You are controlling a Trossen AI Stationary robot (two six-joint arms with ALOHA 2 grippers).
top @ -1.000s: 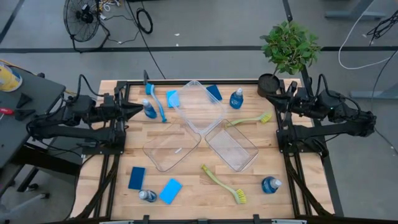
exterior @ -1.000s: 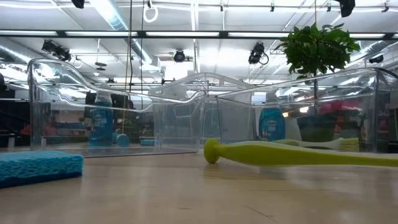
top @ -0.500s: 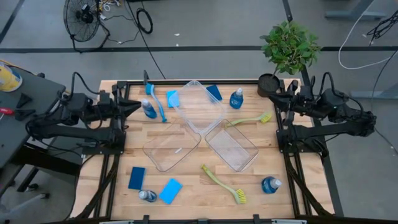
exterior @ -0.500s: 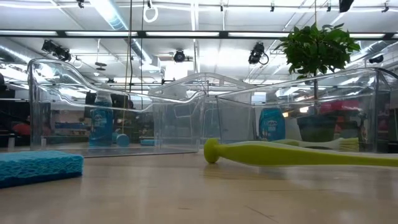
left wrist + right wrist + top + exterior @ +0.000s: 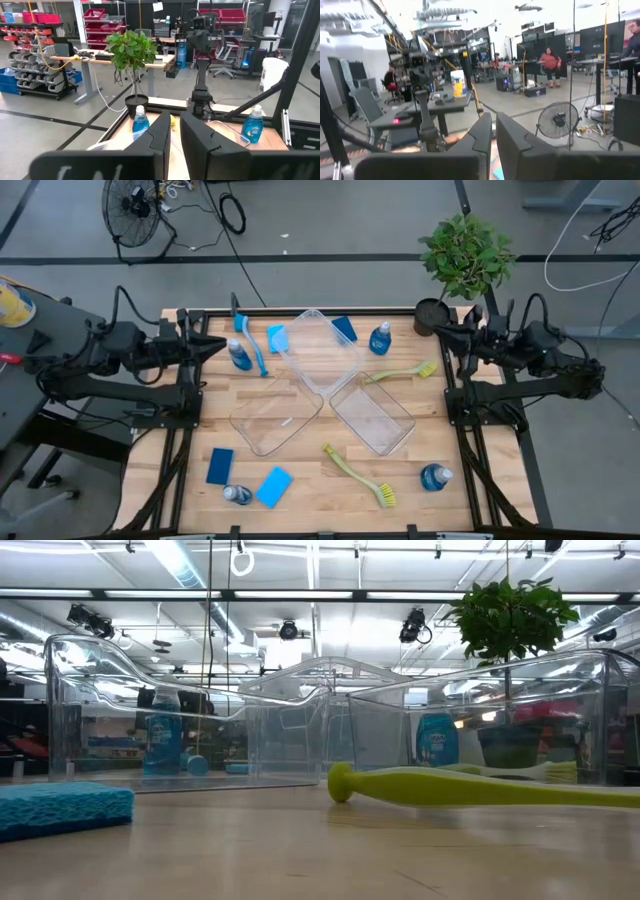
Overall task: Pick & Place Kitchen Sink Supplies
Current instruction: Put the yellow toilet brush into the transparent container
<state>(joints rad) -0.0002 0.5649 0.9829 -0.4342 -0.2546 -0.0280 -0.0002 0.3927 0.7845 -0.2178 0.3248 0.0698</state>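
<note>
Left pincer (image 5: 172, 132) and right pincer (image 5: 492, 132) sit at the far bench corners, fingers nearly together, holding nothing. From above, small clear bottles of blue liquid (image 5: 380, 338) stand around three clear plastic bins (image 5: 318, 350). The low view shows the long yellow-green dish brush (image 5: 470, 786) lying flat, close up.

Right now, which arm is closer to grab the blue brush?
Probably the left. Its pincer waits at the table's left edge, just beside the blue brush. The right pincer sits at the opposite edge, beyond the clear bins.
</note>
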